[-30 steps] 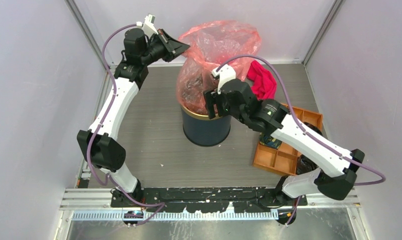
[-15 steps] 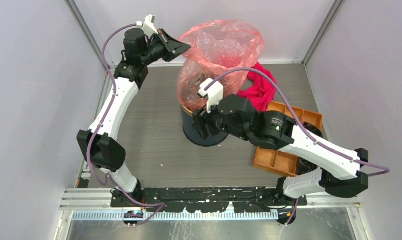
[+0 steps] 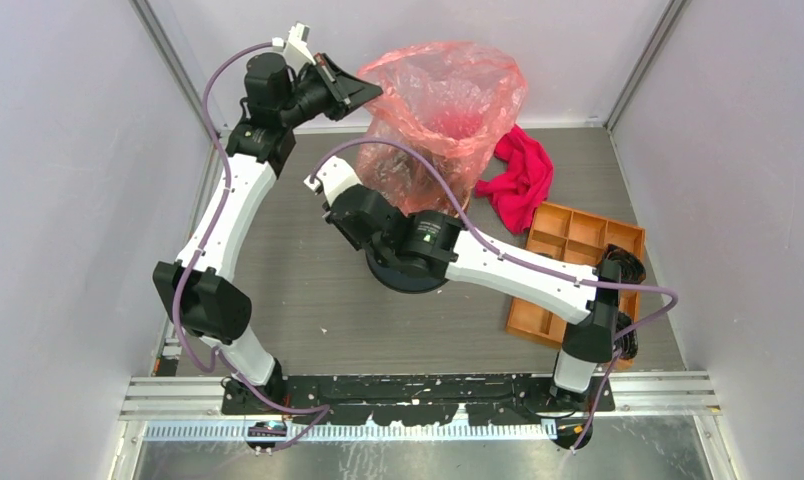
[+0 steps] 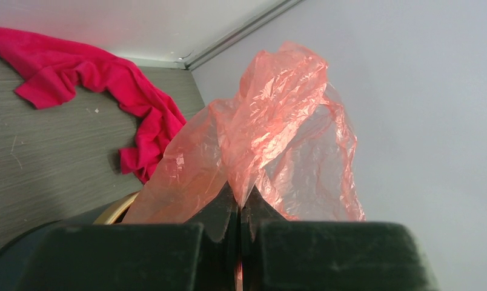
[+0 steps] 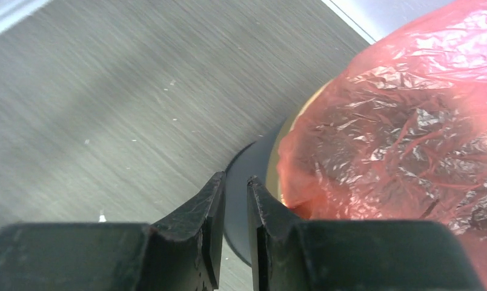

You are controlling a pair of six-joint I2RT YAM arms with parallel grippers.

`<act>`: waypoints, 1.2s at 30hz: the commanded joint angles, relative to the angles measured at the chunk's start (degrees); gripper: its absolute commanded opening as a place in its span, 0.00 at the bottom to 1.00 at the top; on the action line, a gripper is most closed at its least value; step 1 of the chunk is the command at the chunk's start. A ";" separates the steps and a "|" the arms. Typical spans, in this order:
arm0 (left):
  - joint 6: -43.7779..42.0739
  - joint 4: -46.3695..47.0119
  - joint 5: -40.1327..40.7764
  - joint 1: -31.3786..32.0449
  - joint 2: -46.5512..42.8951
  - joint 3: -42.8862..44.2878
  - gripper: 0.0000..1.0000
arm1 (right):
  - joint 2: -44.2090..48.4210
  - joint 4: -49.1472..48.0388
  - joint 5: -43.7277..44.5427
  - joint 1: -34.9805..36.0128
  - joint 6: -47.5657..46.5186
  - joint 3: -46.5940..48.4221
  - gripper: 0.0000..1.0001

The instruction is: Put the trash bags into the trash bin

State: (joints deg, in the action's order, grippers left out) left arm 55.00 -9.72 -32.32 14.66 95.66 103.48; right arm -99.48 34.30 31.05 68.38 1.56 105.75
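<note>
The translucent red-pink trash bag (image 3: 443,105) stands tall with its lower part inside the dark navy trash bin (image 3: 403,281), which my right arm mostly covers. My left gripper (image 4: 240,197) is shut on the bag's upper edge (image 4: 277,121) and holds it up at the back left (image 3: 356,92). In the left wrist view the bin's gold rim (image 4: 117,209) shows below. My right gripper (image 5: 235,179) hovers at the bin's left side, jaws a narrow gap apart and empty. Between them shows the bin wall (image 5: 262,154), and the bag (image 5: 398,133) bulges just to the right.
A magenta cloth (image 3: 523,175) lies crumpled at the back right, also seen in the left wrist view (image 4: 89,73). An orange compartment tray (image 3: 553,320) sits to the right of the bin. Grey walls close in the back and both sides.
My right arm has swung from the bin's right front across to its left side, and its jaws have narrowed from wide to a slim gap. The left gripper holds as before.
</note>
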 commanded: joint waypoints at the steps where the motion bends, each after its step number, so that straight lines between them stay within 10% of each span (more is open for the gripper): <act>1: -1.47 1.29 -1.75 0.20 -1.64 2.26 0.01 | 1.96 -4.31 8.84 -2.55 -0.91 2.19 0.25; 20: -1.21 2.12 -0.97 0.20 -4.45 -4.12 0.01 | 4.84 2.63 2.22 -8.74 9.15 -4.77 0.26; 36: -4.10 -8.37 6.02 0.11 -12.67 -7.36 0.01 | 15.48 7.33 -6.33 -5.84 14.81 -0.11 0.68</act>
State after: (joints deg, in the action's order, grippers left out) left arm 53.06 -16.80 -27.03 14.68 86.89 96.27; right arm -90.65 42.46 23.07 62.67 13.63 105.45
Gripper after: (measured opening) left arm 0.010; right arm 0.649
